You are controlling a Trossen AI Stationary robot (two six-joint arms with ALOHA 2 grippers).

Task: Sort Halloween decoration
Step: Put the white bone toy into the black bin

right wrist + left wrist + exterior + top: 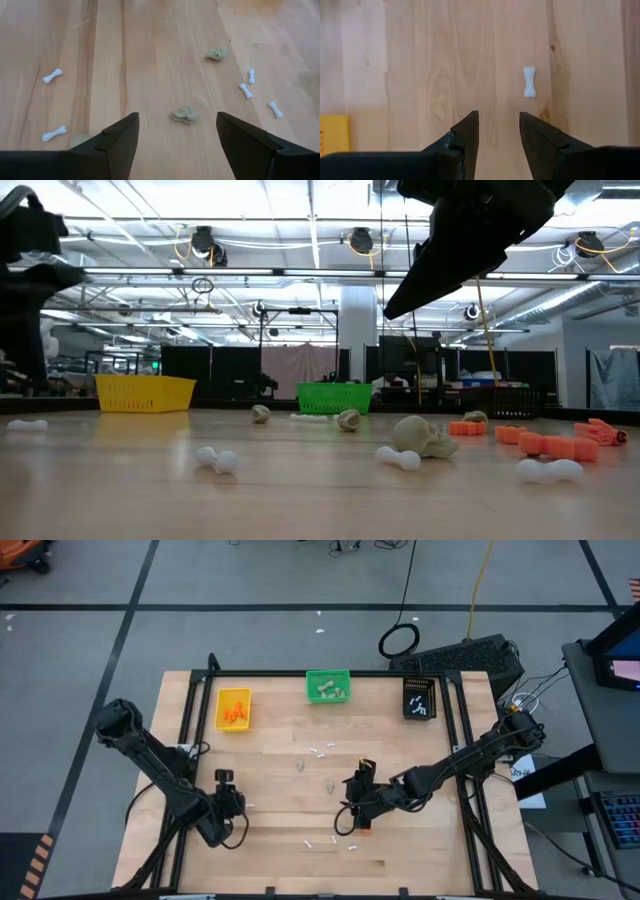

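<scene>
Hanging over the middle of the wooden tabletop, the right claw has its two dark fingers spread wide and holds nothing. In the right wrist view a beige-grey skull lump lies on the wood just ahead of the gap between the fingers. A second skull lump sits farther off, toward the upper right of that frame. Small white bones lie scattered on both sides of it, two at the left and three at the right.

The left claw hangs over the lower left part of the tabletop in the high view. Its fingers stand partly open, with a narrow gap, and nothing is between them. One white bone lies on the wood a little ahead of it, right of center in the left wrist view.

Three small bins stand in a row along the top edge of the tabletop in the high view: a yellow bin with orange pieces inside, a green bin with pale lumps inside, and a black bin with white bones inside.

In the low view, loose orange pieces lie at the right of the frame, and a skull lump rests near a white bone
</scene>
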